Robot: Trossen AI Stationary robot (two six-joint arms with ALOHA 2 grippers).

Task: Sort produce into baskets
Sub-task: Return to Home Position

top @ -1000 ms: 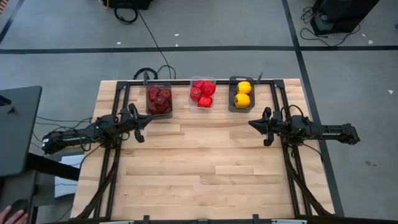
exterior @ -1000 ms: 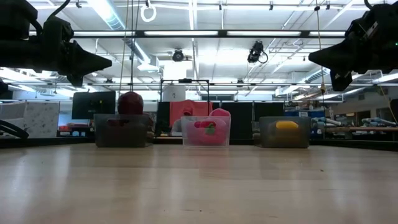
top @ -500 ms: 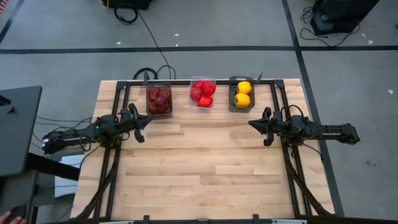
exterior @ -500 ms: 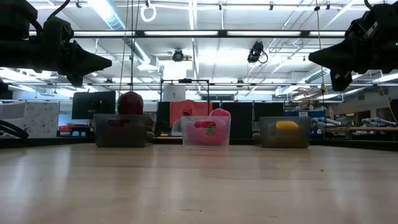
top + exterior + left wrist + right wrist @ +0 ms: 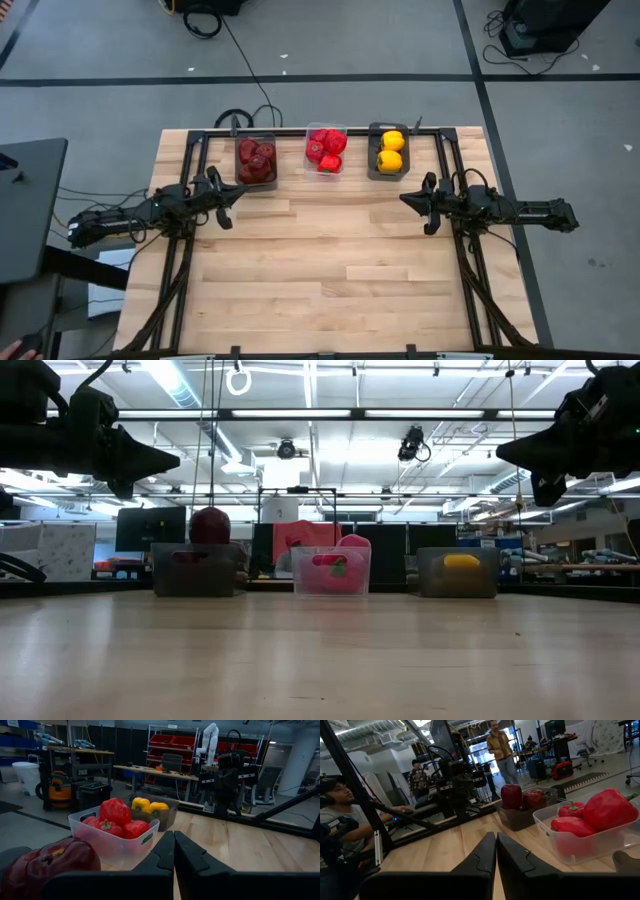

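Three baskets stand in a row at the table's far edge. The left dark basket (image 5: pixel 256 160) holds the maroon apple-like fruits (image 5: pixel 47 865). The clear middle basket (image 5: pixel 325 150) holds red peppers (image 5: pixel 116 812). The right dark basket (image 5: pixel 388 150) holds yellow peppers (image 5: pixel 390 150). My left gripper (image 5: pixel 236 193) is shut and level above the table's left side, near the left basket. My right gripper (image 5: pixel 406 199) is shut and level above the right side, near the right basket. Neither holds anything.
A black frame (image 5: pixel 200 140) runs along the table's far and side edges. The bare wooden tabletop (image 5: pixel 330 270) stretches between the arms and toward the near edge. People (image 5: pixel 340 815) sit and stand beyond the table in the room.
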